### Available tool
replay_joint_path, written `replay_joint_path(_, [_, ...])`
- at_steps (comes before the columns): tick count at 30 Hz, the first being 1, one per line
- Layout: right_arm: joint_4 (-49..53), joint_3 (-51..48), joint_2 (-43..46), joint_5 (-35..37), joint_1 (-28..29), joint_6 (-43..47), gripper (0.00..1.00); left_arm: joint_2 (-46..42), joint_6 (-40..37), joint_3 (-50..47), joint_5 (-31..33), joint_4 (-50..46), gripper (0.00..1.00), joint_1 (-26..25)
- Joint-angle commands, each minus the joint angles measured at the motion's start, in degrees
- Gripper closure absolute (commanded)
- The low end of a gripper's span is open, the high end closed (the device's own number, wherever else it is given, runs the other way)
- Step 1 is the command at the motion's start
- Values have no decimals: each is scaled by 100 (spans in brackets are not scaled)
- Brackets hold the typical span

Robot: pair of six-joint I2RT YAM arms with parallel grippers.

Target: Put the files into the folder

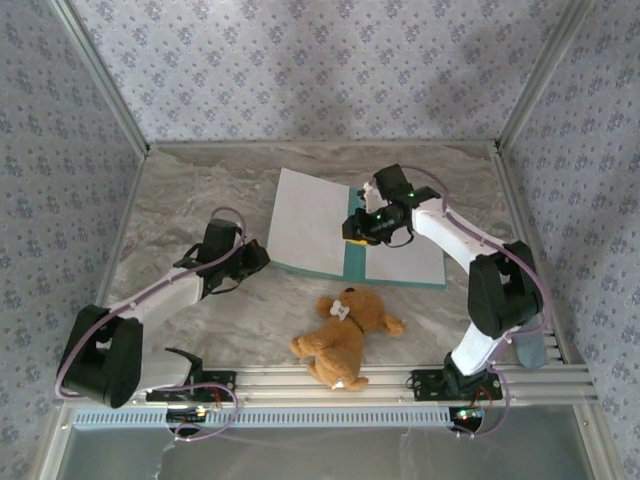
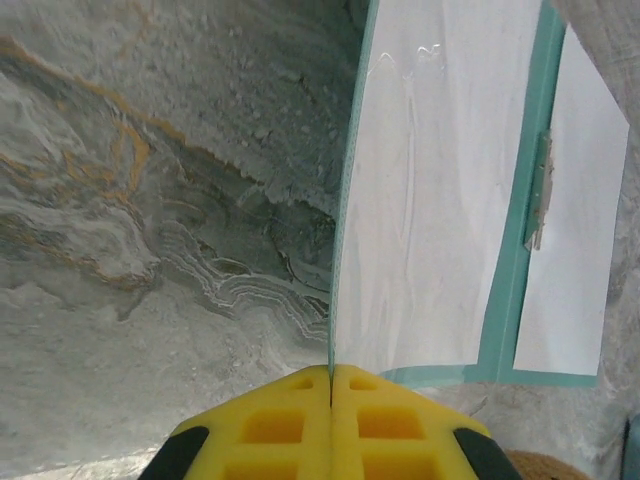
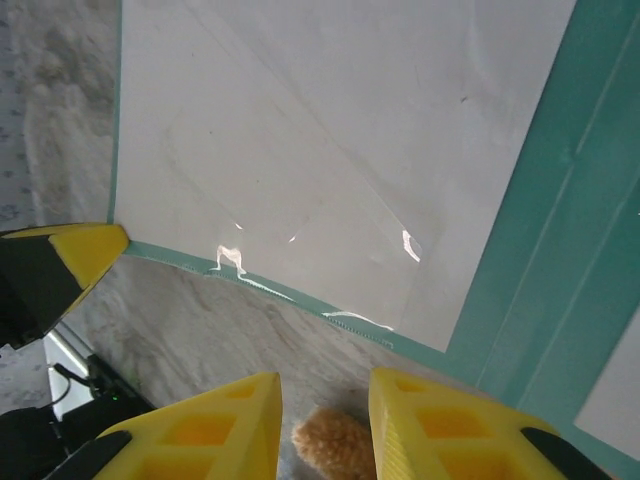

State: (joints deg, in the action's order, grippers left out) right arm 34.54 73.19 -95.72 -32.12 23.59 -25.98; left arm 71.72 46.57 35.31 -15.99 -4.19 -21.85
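The left gripper's [image 2: 330, 400] yellow pads sit closest to you in the left wrist view. They are pressed together, and the thin near-left edge of the folder [image 2: 507, 300] runs straight into the seam between them. That reads as a pinch on the cover, probably so you can lift it and swing it over the spine.

The folder lies open near the middle of the table [image 1: 190, 200]. Its inside is lined in white: one panel on the left cover and the other [image 2: 580, 220] on the right half. The metal clip [image 2: 541, 190] stands on the teal strip between them. From above, the left cover looks slightly raised along its outer edge, which fits a grip at the corner.

Your right gripper [image 3: 322, 385] hangs over the folder beside the spine, fingers apart and nothing between them. Placed there, it could pin the spine or the right panel while the other arm folds.

What seems left is closing the cover. The left white panel is part of the cover and stays on it as the cover tilts. The teddy bear [image 1: 345, 330] lies just in front of the folder, clear of both grippers.
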Motion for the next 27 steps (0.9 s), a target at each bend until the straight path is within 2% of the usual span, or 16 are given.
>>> replay_joint_path(1, [195, 185, 294, -240, -133, -74, 69, -312, -539, 523, 549, -1079, 100, 22])
replay_joint_path(14, [342, 205, 491, -460, -455, -43, 68, -642, -1553, 2350, 2226, -3890, 100, 40])
replay_joint_path(22, [402, 190, 578, -461, -537, -21, 68, -593, -1957, 3369, 3166, -4840, 100, 10])
replay_joint_path(27, [404, 186, 605, -462, -603, -21, 68, -614, -2047, 3767, 4032, -5221, 100, -170])
